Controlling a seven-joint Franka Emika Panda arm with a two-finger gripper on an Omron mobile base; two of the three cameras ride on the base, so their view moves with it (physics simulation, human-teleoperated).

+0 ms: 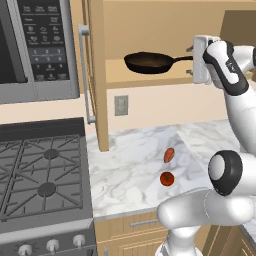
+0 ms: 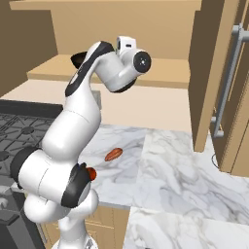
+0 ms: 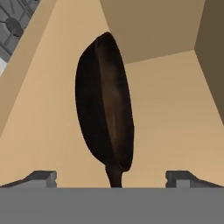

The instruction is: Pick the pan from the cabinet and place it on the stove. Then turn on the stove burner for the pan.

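The dark pan [image 1: 150, 62] lies on the bottom shelf of the open tan cabinet [image 1: 98, 75], its thin handle pointing right toward my gripper [image 1: 190, 60]. In the hand view the pan [image 3: 105, 109] is seen side-on, lying flat on the shelf [image 3: 175, 109], and its handle runs down between my two fingertips [image 3: 42, 178]. The gripper [image 3: 111, 179] is open, the fingers standing wide on either side of the handle without touching it. The stove [image 1: 45, 170] sits low at the left, with silver knobs [image 1: 52, 245] along its front. From the right base view a sliver of the pan [image 2: 77, 59] peeks out behind my arm.
A microwave [image 1: 35, 45] hangs above the stove. The cabinet's open door with its grey bar handle [image 1: 85, 75] stands left of the shelf opening. Two small red-orange items [image 1: 169, 155] [image 1: 167, 178] lie on the marble counter [image 1: 130, 170]. Another open door [image 2: 221, 73] stands at the right.
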